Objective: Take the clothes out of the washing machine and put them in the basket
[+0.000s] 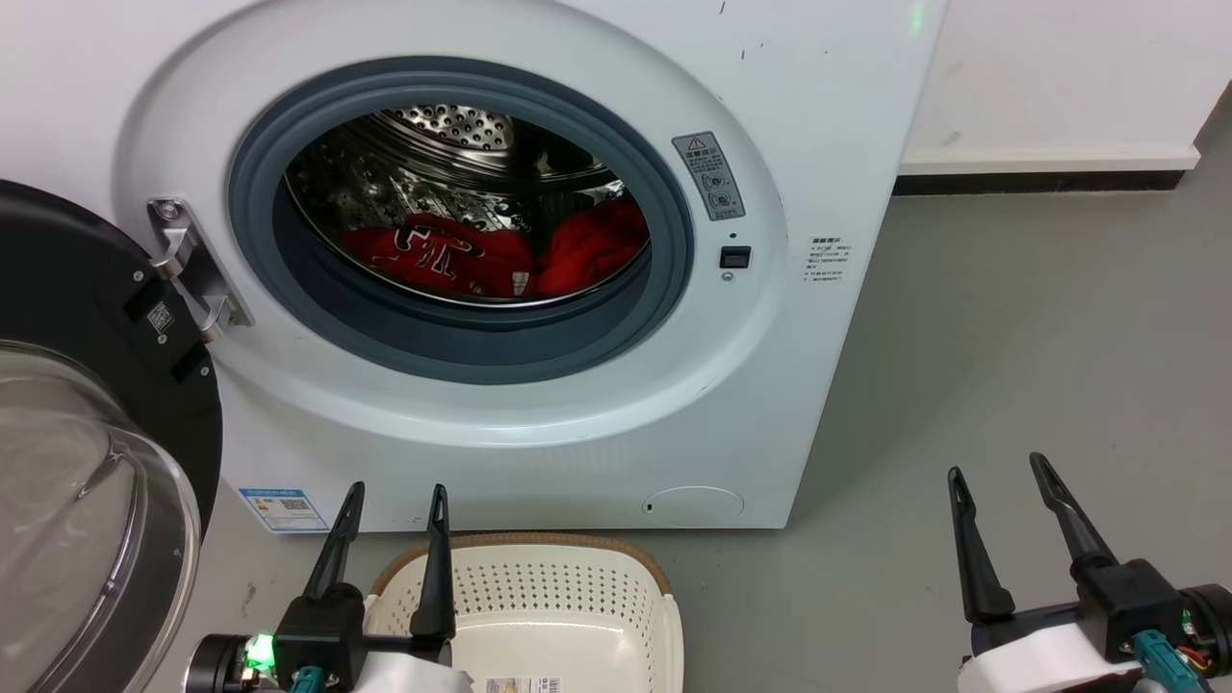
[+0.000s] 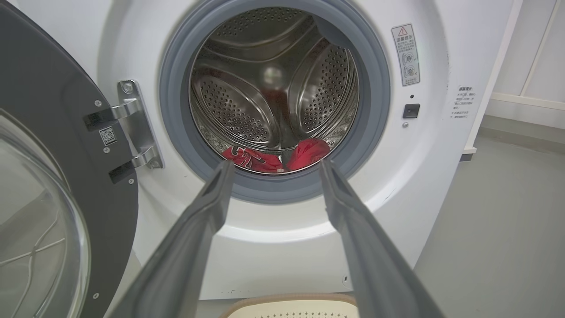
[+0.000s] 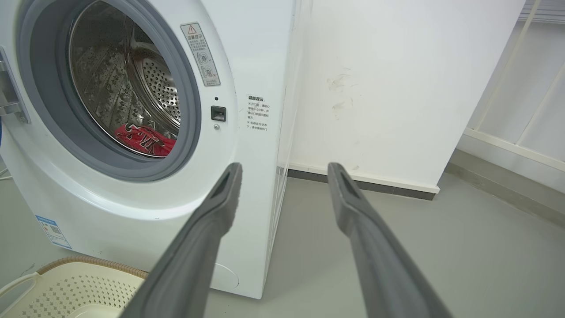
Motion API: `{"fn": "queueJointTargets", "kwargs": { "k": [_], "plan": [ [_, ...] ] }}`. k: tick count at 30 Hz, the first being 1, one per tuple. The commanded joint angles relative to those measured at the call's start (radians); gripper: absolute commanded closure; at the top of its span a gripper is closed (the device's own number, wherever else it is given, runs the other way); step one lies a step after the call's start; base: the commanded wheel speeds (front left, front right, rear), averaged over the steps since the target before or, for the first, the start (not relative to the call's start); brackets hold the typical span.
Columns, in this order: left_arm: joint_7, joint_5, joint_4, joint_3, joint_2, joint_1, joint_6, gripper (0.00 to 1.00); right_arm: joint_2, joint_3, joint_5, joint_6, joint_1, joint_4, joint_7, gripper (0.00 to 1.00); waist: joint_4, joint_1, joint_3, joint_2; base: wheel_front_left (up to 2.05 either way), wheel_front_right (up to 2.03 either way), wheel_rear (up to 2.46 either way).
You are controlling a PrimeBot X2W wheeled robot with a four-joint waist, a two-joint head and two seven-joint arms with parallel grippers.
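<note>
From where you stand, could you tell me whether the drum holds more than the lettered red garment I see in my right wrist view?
Observer: Yes, a plain red garment lies beside the lettered garment, on its right.
Operator: Thank you. Is the door clear of the opening?
Observer: The glass door stands wide open on the robot's left.
Operator: And the left jaws?
Observer: They stand open by the basket's left rim.

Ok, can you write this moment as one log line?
door open; clothes in washer; basket on floor; left gripper open; right gripper open
</note>
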Motion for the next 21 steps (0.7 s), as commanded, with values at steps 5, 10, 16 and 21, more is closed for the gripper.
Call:
{"fn": "queueJointTargets", "kwargs": {
  "k": [5,10,16,21],
  "plan": [
    [-0.003,0.01,-0.007,0.012,-0.003,-0.001,-0.011,0.0,0.0,0.004,0.005,0.0,-0.012,0.006,-0.002,0.0,-0.011,0.0,0.006,0.0,0.0,0.0,0.0],
    [-0.003,0.016,-0.008,0.014,0.01,-0.037,-0.044,0.0,0.0,-0.021,0.0,0.0,-0.04,0.006,-0.002,0.0,-0.047,0.0,0.056,0.0,0.0,0.0,0.0],
    [-0.003,0.035,0.023,0.049,0.114,-0.167,-0.1,0.0,0.0,-0.002,0.047,0.0,-0.106,-0.023,-0.002,0.0,-0.152,0.0,0.21,0.0,0.0,0.0,0.0],
    [-0.003,0.067,0.119,0.061,0.27,-0.361,-0.139,0.0,0.001,0.02,0.11,0.0,-0.145,-0.029,-0.002,0.0,-0.239,0.0,0.352,0.0,0.0,0.0,0.0]
  ]
}}
